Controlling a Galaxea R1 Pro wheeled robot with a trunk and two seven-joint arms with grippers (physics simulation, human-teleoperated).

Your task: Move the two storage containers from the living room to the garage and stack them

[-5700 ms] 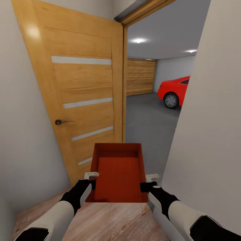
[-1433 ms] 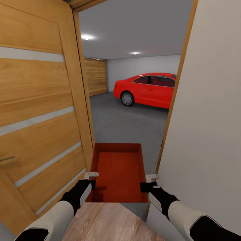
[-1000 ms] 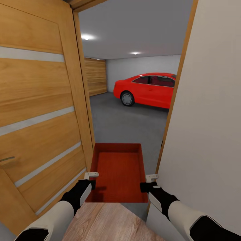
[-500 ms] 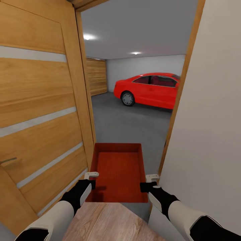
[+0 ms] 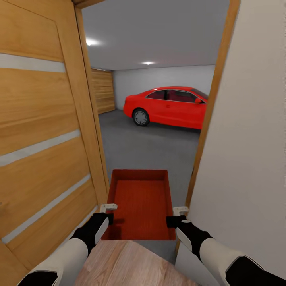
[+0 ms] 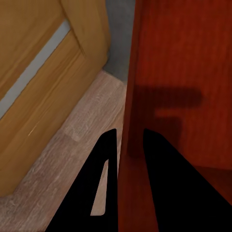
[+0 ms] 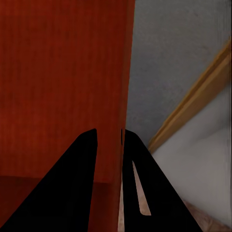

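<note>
Midway: orange-red storage container [image 5: 140, 204] pinched by left gripper [image 5: 108, 208] and right gripper [image 5: 180, 209] at garage doorway [image 5: 153, 119], unplaced, unstacked.

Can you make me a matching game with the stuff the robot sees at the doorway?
Things:
1. storage container
2. red car
3. wooden door
4. left gripper

Places or states:
A. parked far inside the garage
B. swung open on the robot's left
C. clamped on the box's left wall
D. carried between both grippers, over the doorway

Pairs: 1-D, 2-A, 3-B, 4-C
</note>
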